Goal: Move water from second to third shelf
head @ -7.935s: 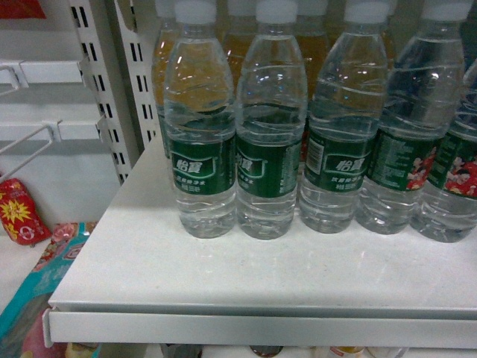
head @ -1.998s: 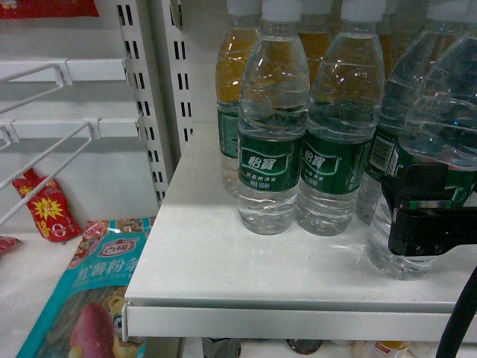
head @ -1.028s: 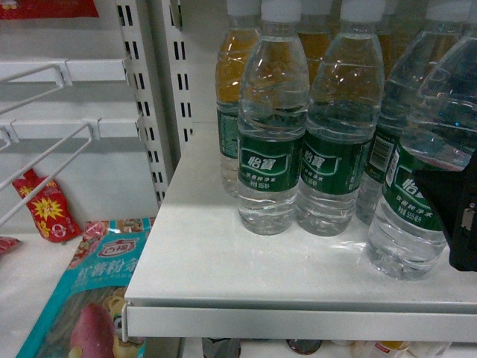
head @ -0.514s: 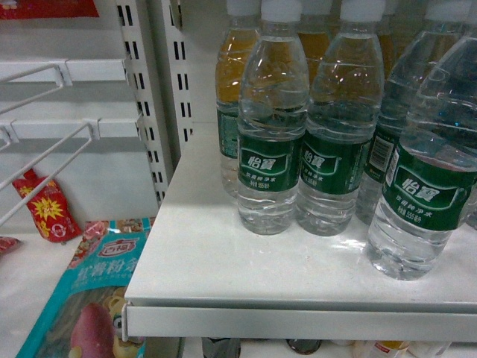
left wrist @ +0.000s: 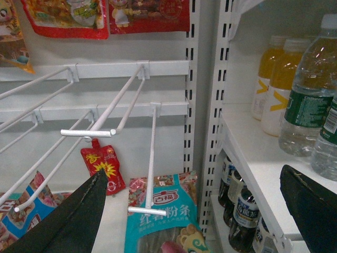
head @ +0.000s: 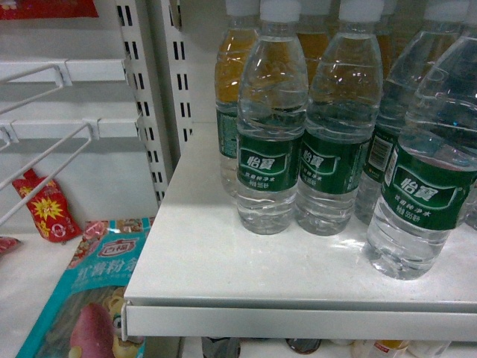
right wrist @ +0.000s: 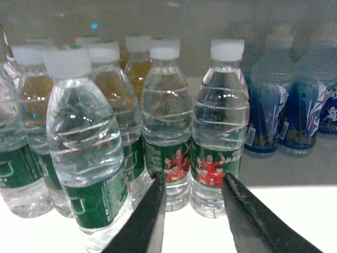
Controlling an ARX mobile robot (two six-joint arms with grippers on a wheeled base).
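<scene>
The white shelf (head: 223, 268) carries the water (head: 421, 186), upright with its cap up, standing nearest the front edge at the right. In the head view, two more water bottles (head: 272, 127) stand to its left. The right gripper (right wrist: 192, 203) is parted and grips nothing; the left gripper (left wrist: 195, 211) is spread wide, away from the bottles.

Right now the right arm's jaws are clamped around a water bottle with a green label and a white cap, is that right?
Not quite. In the right wrist view the right gripper has its jaws open, short of the water bottle, holding nothing. The bottle does have a green label and a white cap.
</scene>
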